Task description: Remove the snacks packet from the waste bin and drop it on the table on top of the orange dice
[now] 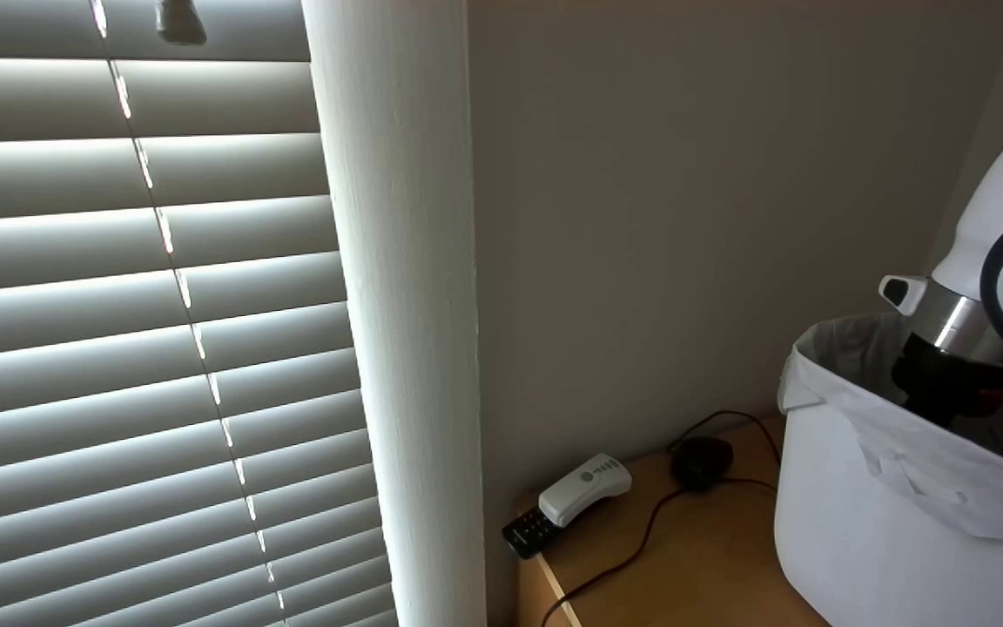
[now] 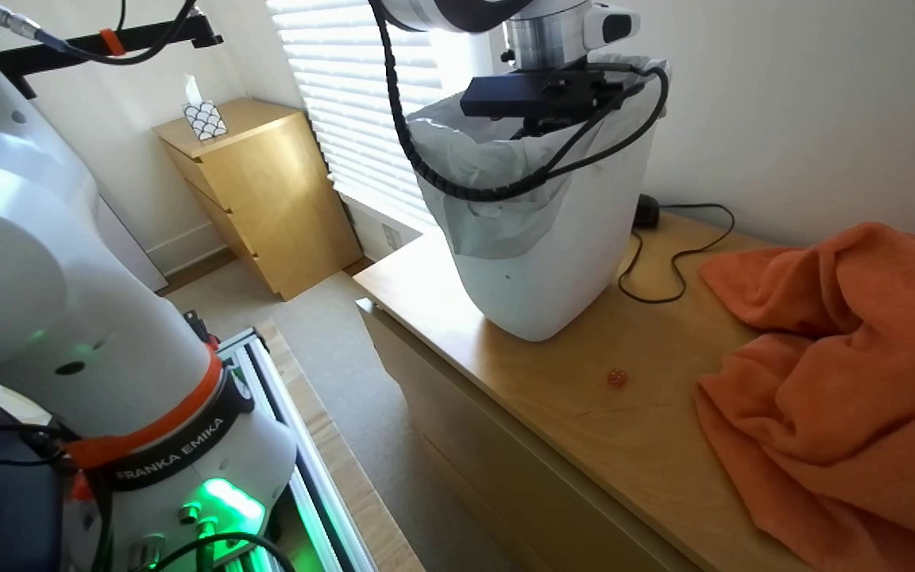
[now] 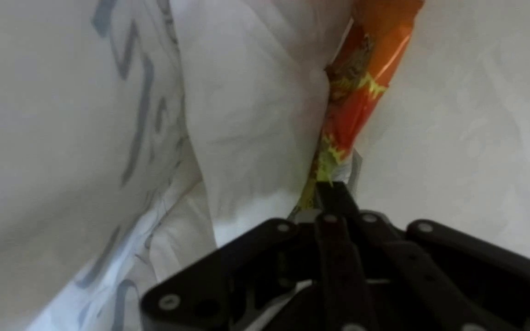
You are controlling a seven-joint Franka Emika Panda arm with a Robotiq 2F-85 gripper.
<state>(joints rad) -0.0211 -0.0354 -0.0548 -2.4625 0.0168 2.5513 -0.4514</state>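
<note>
The waste bin, white with a whitish bag over its rim, stands on the wooden table in both exterior views (image 1: 893, 522) (image 2: 577, 246). The arm reaches down into it, so the fingertips are hidden there. In the wrist view my gripper (image 3: 334, 195) is inside the bag with its fingers close together. The orange, red and yellow snacks packet (image 3: 357, 96) narrows to the fingertips, which look shut on its near end. The packet lies against white bag folds. The small orange dice (image 2: 617, 378) sits on the table in front of the bin.
An orange cloth (image 2: 847, 381) lies bunched on the table (image 2: 553, 405), beside the dice. A black cable and small device (image 1: 702, 461) lie behind the bin. A white remote (image 1: 586, 489) rests on a black one (image 1: 529, 531) near the table edge. The wall is close behind.
</note>
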